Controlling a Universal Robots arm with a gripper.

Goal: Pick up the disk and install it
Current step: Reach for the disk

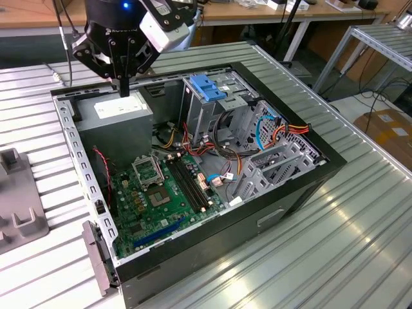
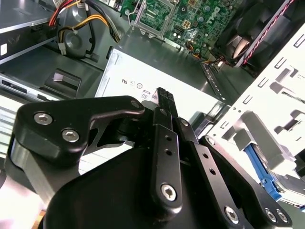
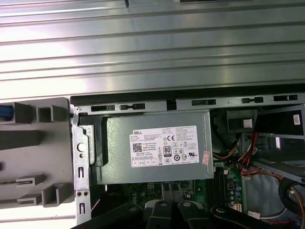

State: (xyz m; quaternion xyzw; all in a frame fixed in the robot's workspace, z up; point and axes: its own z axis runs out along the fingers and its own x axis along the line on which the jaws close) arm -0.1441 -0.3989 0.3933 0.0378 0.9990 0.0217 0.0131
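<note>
The gripper (image 1: 125, 87), fingers together and empty, hovered above the power supply (image 1: 122, 111) inside the open computer case (image 1: 270, 215). The disk (image 2: 264, 169) stood in a grey holder (image 2: 267, 95) on the worktop beside the case. It looked stiff, weighty and fragile, and its blue side rails seemed the safest place to grip.

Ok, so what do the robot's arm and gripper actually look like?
The gripper is matt black: angular linked bars joined by silver hex-head screws, narrowing to ribbed fingertips. Above it sits a rounded black wrist with a small blue light, and a silver-white box is mounted beside it.
</note>
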